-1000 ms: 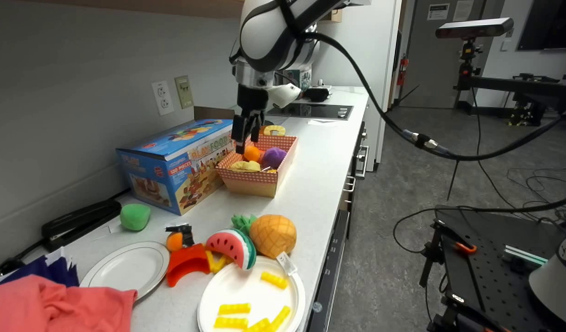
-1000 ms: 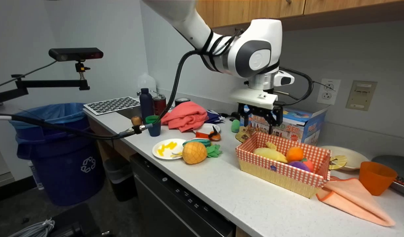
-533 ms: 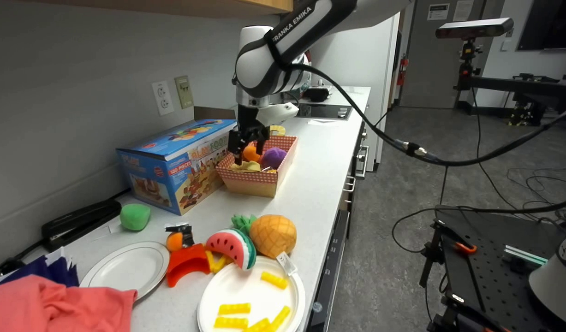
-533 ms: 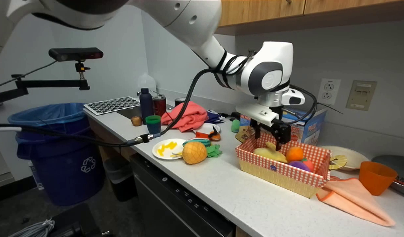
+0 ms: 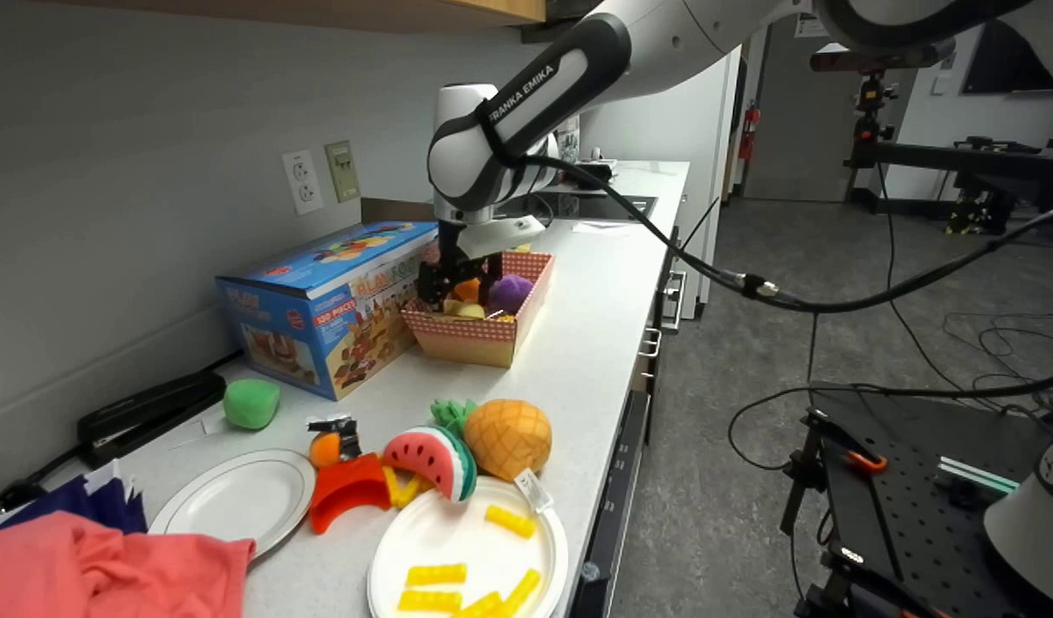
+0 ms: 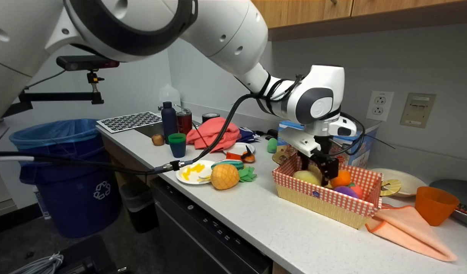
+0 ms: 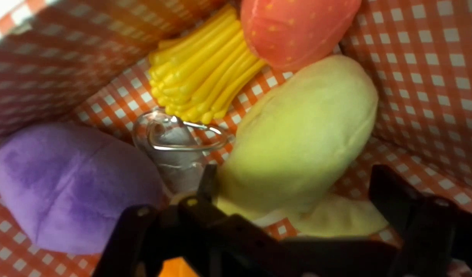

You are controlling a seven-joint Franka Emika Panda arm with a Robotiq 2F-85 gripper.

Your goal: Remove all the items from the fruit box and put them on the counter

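The fruit box with red checked lining stands on the counter and also shows in an exterior view. My gripper is lowered into it, open. In the wrist view the gripper has its fingers on either side of a pale yellow plush fruit. The left finger is close against the fruit; the right finger stands apart from it. A purple fruit, yellow fries, a red strawberry and a clear clip lie in the box. An orange and a red fruit lie there too.
A play food carton stands beside the fruit box. A pineapple, a watermelon slice and a plate with yellow pieces lie on the counter. An orange cup and peach cloth are near the box.
My gripper has moved down from above the box into it, over the pale yellow fruit, staying open. The items on the counter have not moved.
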